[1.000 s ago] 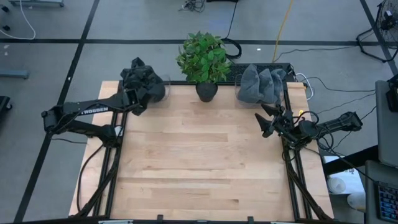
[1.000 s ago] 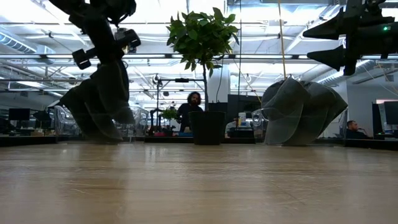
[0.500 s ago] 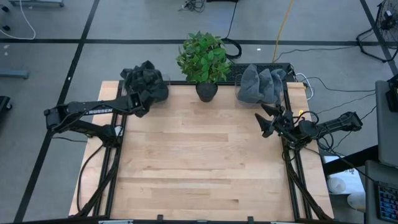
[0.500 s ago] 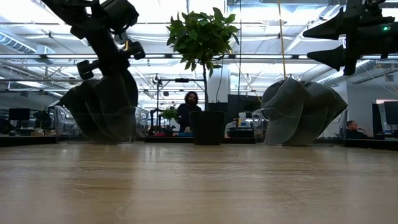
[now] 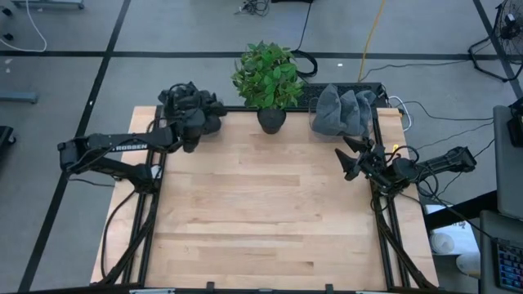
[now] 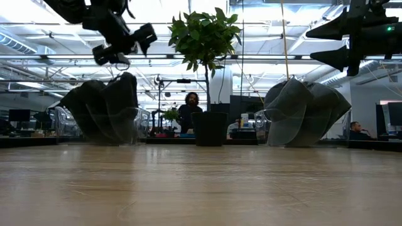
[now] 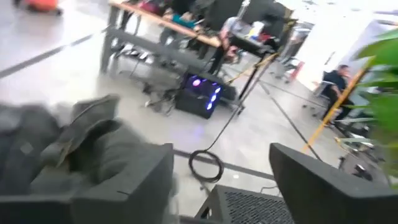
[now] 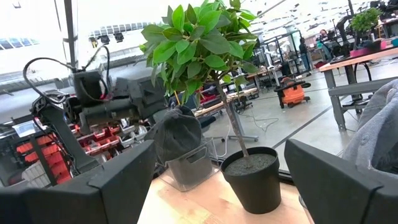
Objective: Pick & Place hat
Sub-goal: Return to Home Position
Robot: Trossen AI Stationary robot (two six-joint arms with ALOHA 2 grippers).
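A dark hat [image 5: 189, 108] sits draped over a clear stand [image 8: 186, 167] at the table's far left. In the low view my left gripper [image 6: 125, 44] hovers just above the dark hat [image 6: 103, 116]. It is open and roughly level, and I see a gap between it and the cloth. In the left wrist view its fingers [image 7: 124, 186] stand wide apart with the dark hat [image 7: 62, 143] beyond them. A grey hat [image 5: 343, 110] rests on another stand at the far right. My right gripper [image 5: 350, 158] waits open at the table's right edge.
A potted plant [image 5: 265, 77] stands at the middle of the far edge, between the two hats. The wooden tabletop [image 5: 261, 212] stretches toward the near edge. Beyond the table a person [image 6: 190, 113] sits in the room.
My left gripper has opened and let go of the dark hat. It has rolled, tipped up slightly to about level, and risen off the hat. The hat, which hung tall from the fingers, now sits lower and wider on its stand.
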